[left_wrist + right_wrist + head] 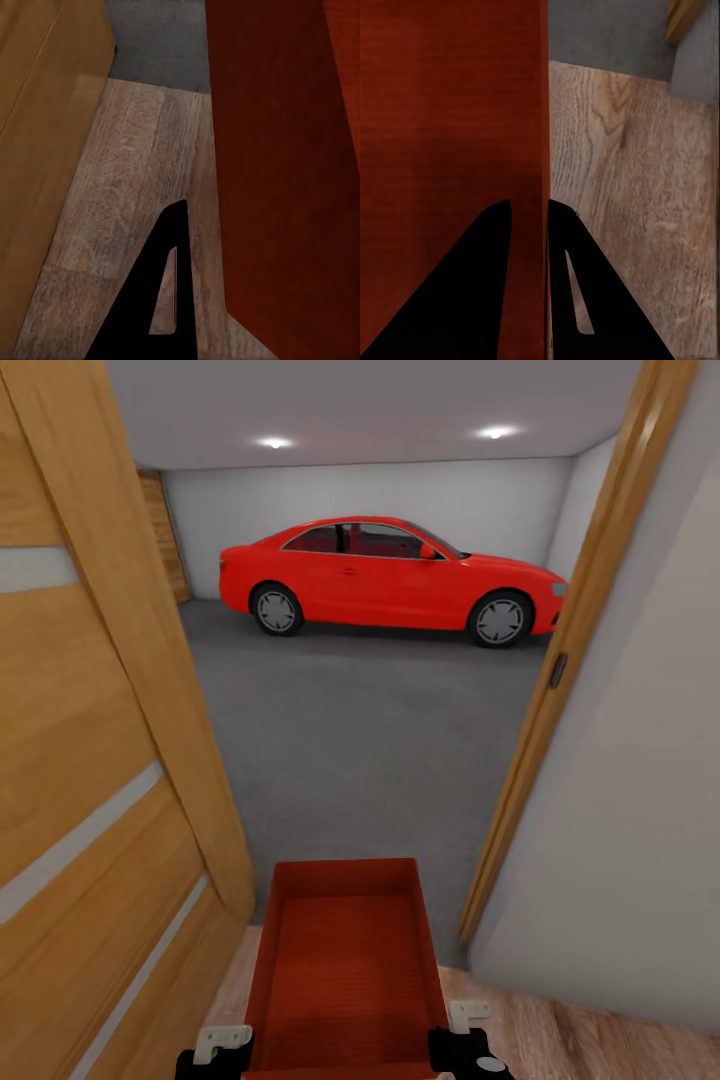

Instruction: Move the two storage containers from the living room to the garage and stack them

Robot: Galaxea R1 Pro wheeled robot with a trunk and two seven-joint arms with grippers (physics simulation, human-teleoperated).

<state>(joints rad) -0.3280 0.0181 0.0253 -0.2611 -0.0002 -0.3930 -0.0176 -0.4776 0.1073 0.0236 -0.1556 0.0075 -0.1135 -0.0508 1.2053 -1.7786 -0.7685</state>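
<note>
Robot sits at the doorway into the garage, head camera looking through it. One storage container is carried low in front of the trunk, open top up, ribbed bottom visible, long axis pointing into the garage. Its far end is over the threshold where the wood-plank floor meets the grey concrete floor.

Right gripper: the two black fingers straddle the container's right side wall, one inside the bin and one outside, clamped on that thin wall (the wall edge runs straight up between them in the right wrist view). In the head view it sits at the near right corner of the bin.

Left gripper: at the near left corner of the bin. The left wrist view shows one black finger outside the container's wall, with plank floor under it; the other finger isn't visible, so I cannot tell if it's gripping or apart.

Surroundings: open wooden door with pale stripes at the left, wooden door frame and cream wall at the right. Inside the garage, a red car is parked side-on against the far pale wall, well apart from the bin, with two ceiling lights on above it.
</note>
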